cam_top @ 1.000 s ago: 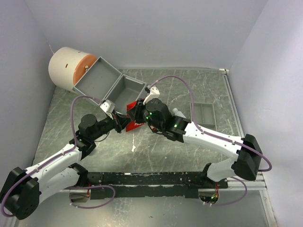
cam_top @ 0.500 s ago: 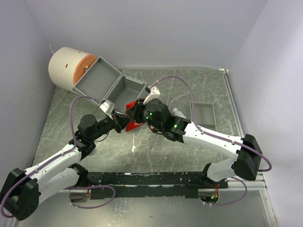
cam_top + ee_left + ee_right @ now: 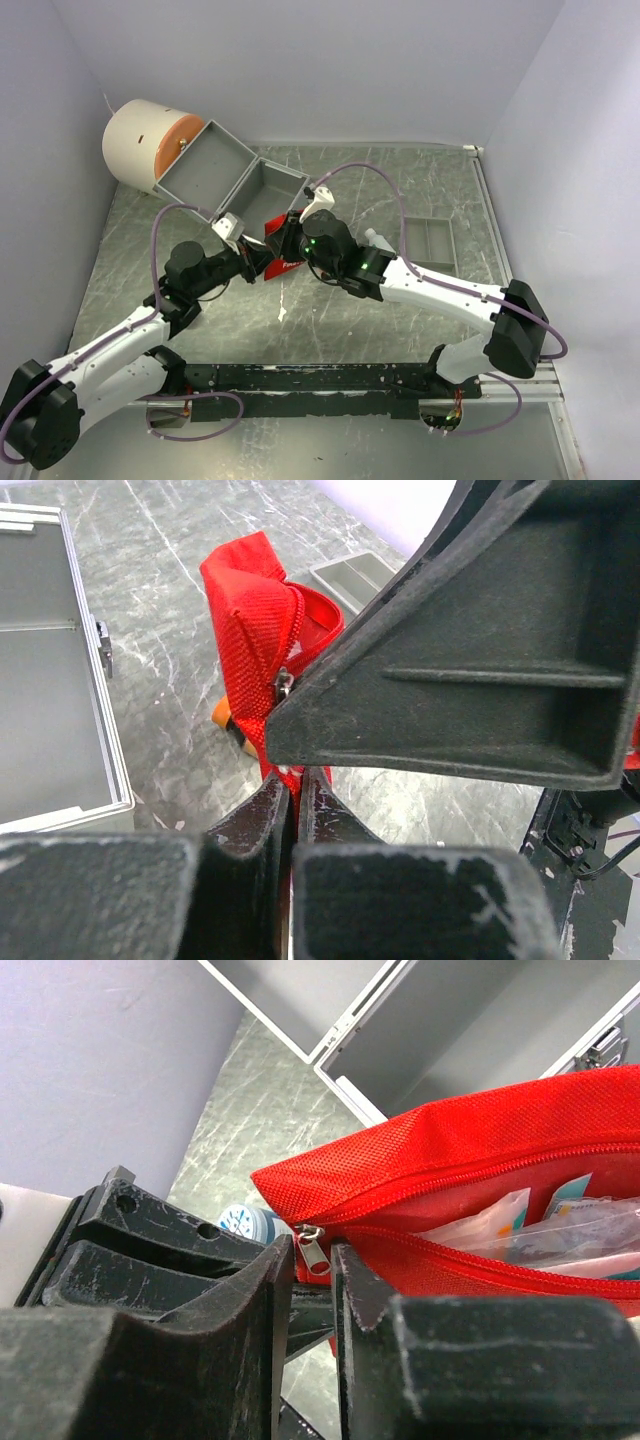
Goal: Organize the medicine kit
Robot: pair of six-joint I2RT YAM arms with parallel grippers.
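At upper left of the overhead view, an open grey case (image 3: pixel 232 172) sits on the marbled table (image 3: pixel 340 330). Just below its lower right corner, near frame centre, the red medicine pouch (image 3: pixel 282 227) is between the two grippers. The left gripper (image 3: pixel 262 262) presses its fingers almost together on the pouch's fabric edge. The right gripper (image 3: pixel 292 243), fingers barely parted, is closing on the zipper pull (image 3: pixel 314 1252). Sachets (image 3: pixel 500 1225) show inside the partly unzipped pouch.
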